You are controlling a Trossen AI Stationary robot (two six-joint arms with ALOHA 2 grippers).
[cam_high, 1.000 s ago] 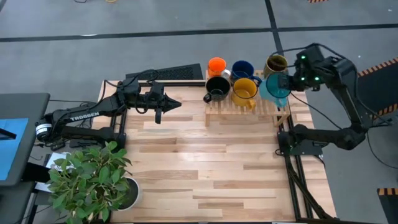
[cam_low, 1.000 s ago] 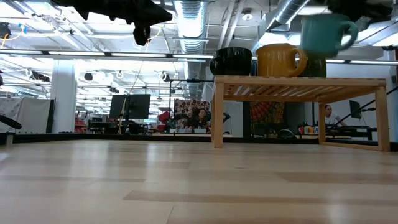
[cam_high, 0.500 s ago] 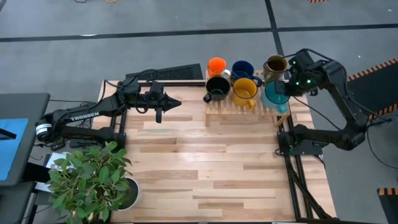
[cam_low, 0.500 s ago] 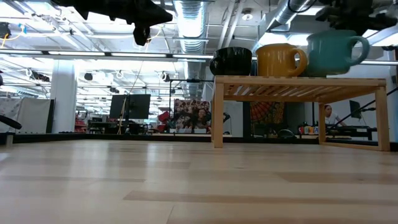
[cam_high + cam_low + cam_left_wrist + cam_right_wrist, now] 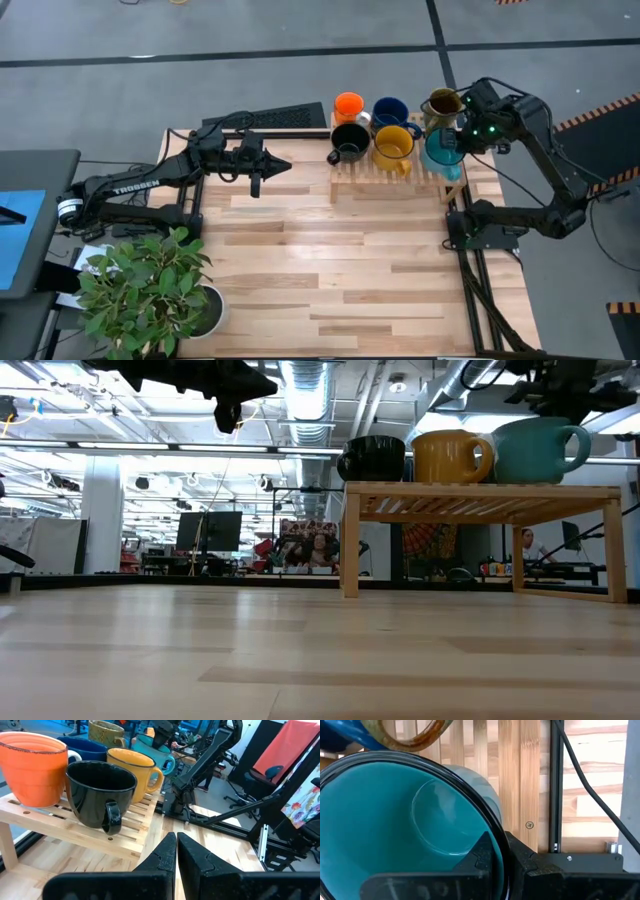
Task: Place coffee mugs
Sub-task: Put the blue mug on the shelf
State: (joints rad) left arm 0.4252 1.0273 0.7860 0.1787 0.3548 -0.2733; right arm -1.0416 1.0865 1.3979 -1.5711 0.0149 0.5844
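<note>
The right hand (image 5: 452,138) is gripping the rim of the teal mug (image 5: 441,150), one finger (image 5: 485,855) inside the wall and one outside, while the mug is sitting on the right end of the slatted wooden rack (image 5: 400,178) at the far side of the worktop (image 5: 330,270). The left hand (image 5: 262,172) is hovering well apart above the worktop, its fingers (image 5: 162,860) pressed together on nothing. The yellow mug (image 5: 392,145) and black mug (image 5: 349,141) are sharing the front row; orange (image 5: 348,105), dark blue (image 5: 390,110) and olive-brown (image 5: 442,103) mugs are standing behind.
</note>
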